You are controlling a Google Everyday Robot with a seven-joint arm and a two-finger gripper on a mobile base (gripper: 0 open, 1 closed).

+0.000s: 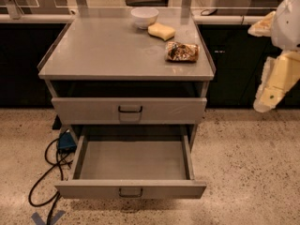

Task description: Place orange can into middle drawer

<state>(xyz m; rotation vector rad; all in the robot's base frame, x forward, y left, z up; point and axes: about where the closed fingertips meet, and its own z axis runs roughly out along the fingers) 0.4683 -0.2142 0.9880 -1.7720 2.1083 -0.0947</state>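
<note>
While the orange can lies near the tabletop's right edge, the gripper hangs beyond that edge, jaw state not discernible. Risk: a clumsy nudge rolls it off.

Dim warm overhead light, deep shadow under tabletop, pale tool lit at right edge

I took it for a workroom or lab rather than a home. A grey metal drawer cabinet stood on a speckled hard floor, with dark cupboards under a long pale counter behind and black cables loose on the floor. My gripper hung at the right edge, beside the cabinet.
</note>
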